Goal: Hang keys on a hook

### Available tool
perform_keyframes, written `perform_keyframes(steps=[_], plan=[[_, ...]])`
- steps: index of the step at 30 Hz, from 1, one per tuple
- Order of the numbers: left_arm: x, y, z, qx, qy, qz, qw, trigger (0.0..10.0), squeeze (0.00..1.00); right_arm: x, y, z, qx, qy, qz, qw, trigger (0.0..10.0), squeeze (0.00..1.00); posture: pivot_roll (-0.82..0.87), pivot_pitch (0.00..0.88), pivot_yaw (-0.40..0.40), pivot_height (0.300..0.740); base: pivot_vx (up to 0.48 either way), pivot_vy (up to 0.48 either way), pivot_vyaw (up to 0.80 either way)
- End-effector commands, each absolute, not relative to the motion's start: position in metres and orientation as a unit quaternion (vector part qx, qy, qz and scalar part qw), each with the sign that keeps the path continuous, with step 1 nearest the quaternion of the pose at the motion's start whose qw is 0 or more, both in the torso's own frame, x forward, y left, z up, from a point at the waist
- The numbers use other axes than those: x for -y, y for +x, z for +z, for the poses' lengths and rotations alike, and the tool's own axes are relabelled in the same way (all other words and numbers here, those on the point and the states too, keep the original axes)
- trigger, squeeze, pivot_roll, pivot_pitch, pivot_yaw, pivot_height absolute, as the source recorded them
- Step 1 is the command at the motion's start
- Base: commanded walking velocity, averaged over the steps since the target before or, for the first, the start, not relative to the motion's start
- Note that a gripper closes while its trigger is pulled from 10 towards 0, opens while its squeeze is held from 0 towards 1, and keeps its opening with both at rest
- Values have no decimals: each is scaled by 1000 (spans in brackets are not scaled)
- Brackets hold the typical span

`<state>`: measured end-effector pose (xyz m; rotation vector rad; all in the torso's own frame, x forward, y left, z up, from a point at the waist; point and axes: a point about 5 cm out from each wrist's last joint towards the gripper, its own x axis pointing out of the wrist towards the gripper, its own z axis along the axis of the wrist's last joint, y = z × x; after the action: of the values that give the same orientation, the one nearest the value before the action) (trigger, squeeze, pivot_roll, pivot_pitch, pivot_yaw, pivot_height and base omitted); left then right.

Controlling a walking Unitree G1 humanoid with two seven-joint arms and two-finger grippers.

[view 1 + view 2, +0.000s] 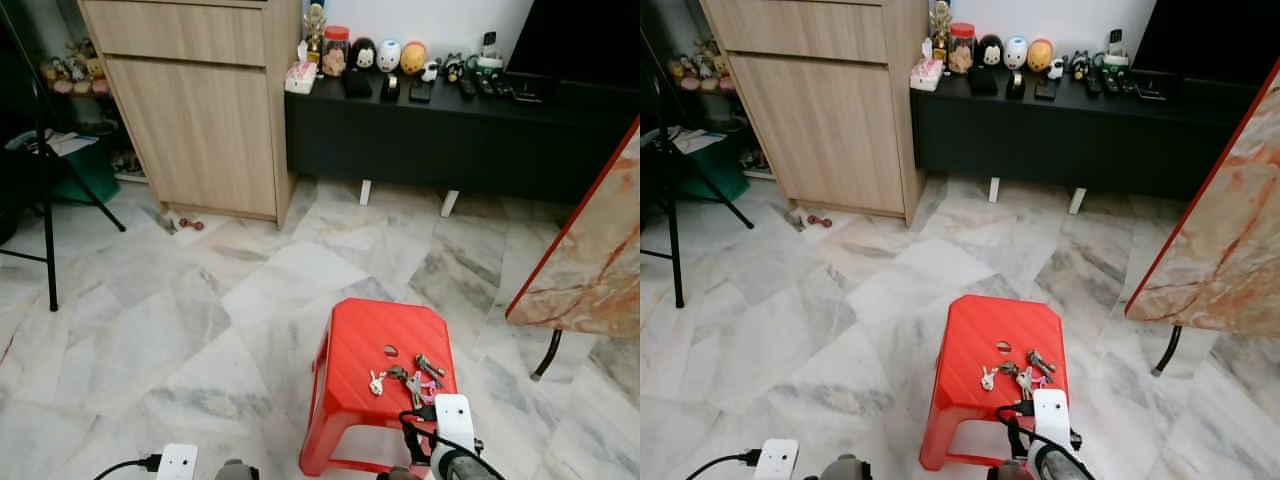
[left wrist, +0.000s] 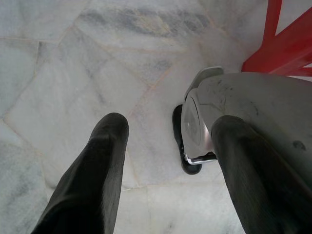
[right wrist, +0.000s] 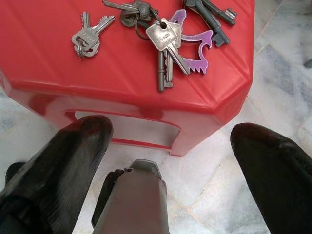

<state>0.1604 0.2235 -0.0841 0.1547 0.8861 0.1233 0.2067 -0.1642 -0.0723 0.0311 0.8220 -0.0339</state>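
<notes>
Below, a red stool (image 1: 385, 385) on the marble floor (image 1: 200, 310) carries the keys (image 3: 165, 41). Right gripper (image 3: 170, 161), jaws spread, hangs just beside the stool's near edge; left gripper (image 2: 168, 165), jaws spread, hangs over bare floor.

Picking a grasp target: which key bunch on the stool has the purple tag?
The middle bunch on the red stool, with a purple bottle-opener tag. The small bunch beside it and the dark keys have none.
</notes>
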Motion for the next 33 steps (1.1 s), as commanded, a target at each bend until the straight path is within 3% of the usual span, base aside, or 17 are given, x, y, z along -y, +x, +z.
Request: perform_keyframes(steps=[1,13,33], plan=[[-222,160,-84,-427,69,55,900,10000,0,165,208,-71,-393,20,-23,919,10000,0,117,50,-51,657,319,0,0],[-223,160,-85,-428,72,56,899,10000,0,163,206,-72,-395,21,-22,918,10000,0,116,50,-51,657,333,0,0],[-223,157,-86,-433,75,55,897,10000,0,163,207,-72,-397,21,-15,917,10000,0,113,53,-51,657,0,0,0]])
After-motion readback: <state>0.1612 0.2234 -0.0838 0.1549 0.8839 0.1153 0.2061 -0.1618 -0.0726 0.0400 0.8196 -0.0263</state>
